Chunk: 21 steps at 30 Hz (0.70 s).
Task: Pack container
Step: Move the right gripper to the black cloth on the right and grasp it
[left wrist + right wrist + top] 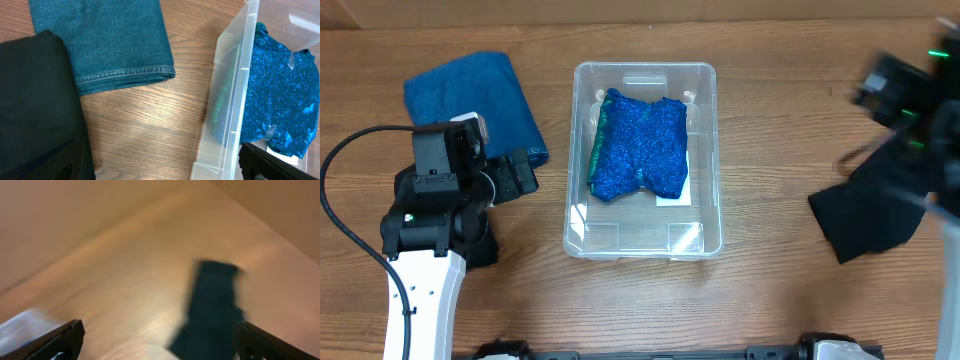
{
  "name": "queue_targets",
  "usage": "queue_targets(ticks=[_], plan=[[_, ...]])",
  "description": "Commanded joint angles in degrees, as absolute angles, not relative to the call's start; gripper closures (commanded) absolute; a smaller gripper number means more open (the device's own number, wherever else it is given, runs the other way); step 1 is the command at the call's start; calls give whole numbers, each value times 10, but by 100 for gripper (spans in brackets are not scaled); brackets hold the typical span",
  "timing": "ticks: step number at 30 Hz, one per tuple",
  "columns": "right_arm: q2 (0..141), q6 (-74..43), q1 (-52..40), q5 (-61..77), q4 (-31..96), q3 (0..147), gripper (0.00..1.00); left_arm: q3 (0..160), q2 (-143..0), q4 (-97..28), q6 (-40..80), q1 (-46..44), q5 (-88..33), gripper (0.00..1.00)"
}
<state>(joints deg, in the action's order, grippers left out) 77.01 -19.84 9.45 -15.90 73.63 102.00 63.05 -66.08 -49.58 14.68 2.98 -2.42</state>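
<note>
From overhead we see the container [645, 160] standing at the middle of the wooden table [770, 300], its long side running away from us. It is a clear rectangular plastic bin with rounded corners and a raised rim. The wood shows through its walls and floor. Inside, toward the far end, lies a glittery blue cloth [640, 145], crumpled, with a green edge on its left. A corner of a white label [675, 198] shows on the bottom just beside the cloth. Left of the bin lies a folded denim cloth [470, 100], and the left gripper [517, 175] sits over the cloth's near edge, pointing at the bin. Well to the right lies a black cloth [870, 215], near the blurred right arm [910, 90].

The left wrist view shows the bin's near wall and rim standing upright on the right, with the sparkling cloth behind the plastic. The hem of the denim cloth lies at upper left, and a dark fabric mass [35, 100] fills the left edge. The fingers [265, 162] sit at the two lower corners, spread wide, with bare table and part of the bin's wall between them.

The right wrist view is smeared. We make out the wood and the black cloth. The right gripper [160, 347] is spread wide and holds nothing. We cannot tell whether the pale blur at lower left is the bin.
</note>
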Motion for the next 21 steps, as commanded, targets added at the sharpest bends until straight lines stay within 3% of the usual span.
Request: queue_targets(ticks=[1, 4, 9, 14, 21], plan=[[794, -210, 255, -63, 755, 959, 0, 645, -661, -493, 150, 30, -30, 0], [801, -205, 373, 30, 699, 854, 0, 645, -662, -491, 150, 30, -30, 0], [846, -176, 462, 110, 567, 684, 0, 645, -663, -489, 150, 30, -30, 0], [933, -147, 465, 161, 461, 603, 0, 645, -663, -488, 150, 30, -30, 0], [1038, -143, 447, 168, 436, 601, 0, 645, -663, -487, 150, 30, -30, 0]])
